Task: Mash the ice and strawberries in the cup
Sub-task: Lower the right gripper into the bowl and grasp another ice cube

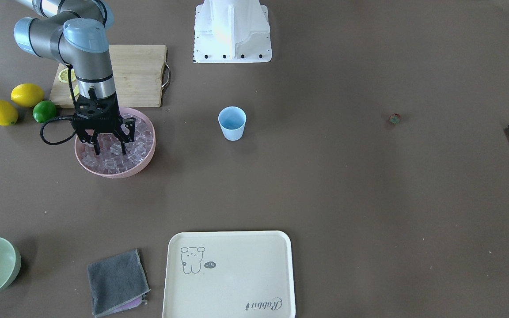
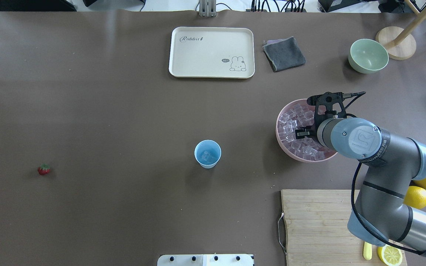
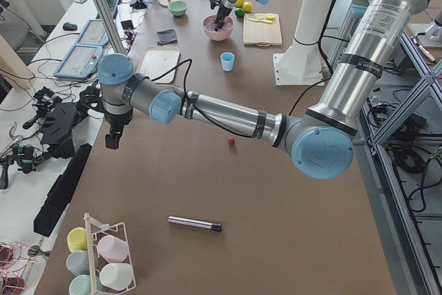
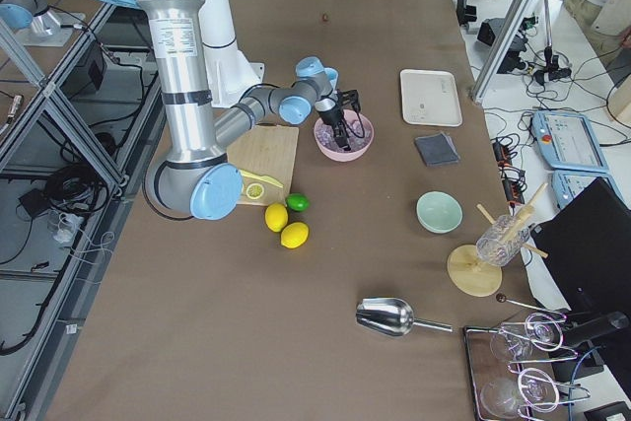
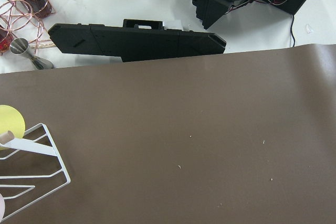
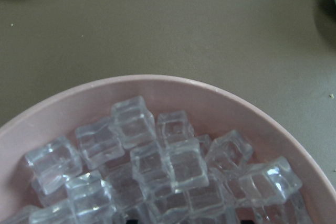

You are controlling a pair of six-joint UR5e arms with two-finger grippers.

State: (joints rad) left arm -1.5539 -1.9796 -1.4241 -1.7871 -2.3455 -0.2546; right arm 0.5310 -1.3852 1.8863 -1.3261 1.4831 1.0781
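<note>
The right claw (image 1: 111, 149) stands open, fingers down among the ice (image 6: 157, 161) in the pink bowl (image 1: 115, 175). Only the overhead view shows a cube inside the cup (image 2: 207, 154) at mid-table (image 2: 124, 111), with the strawberry (image 2: 44, 169) well apart. The left claw (image 3: 111, 141) appears only from the side, so I cannot tell its state.

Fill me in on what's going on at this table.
The right gripper, open, is down among the ice in the pink bowl. The blue cup at mid-table holds a few cubes. The strawberry lies alone, far from the cup. The left arm hangs over the table's end, touching nothing.
</note>
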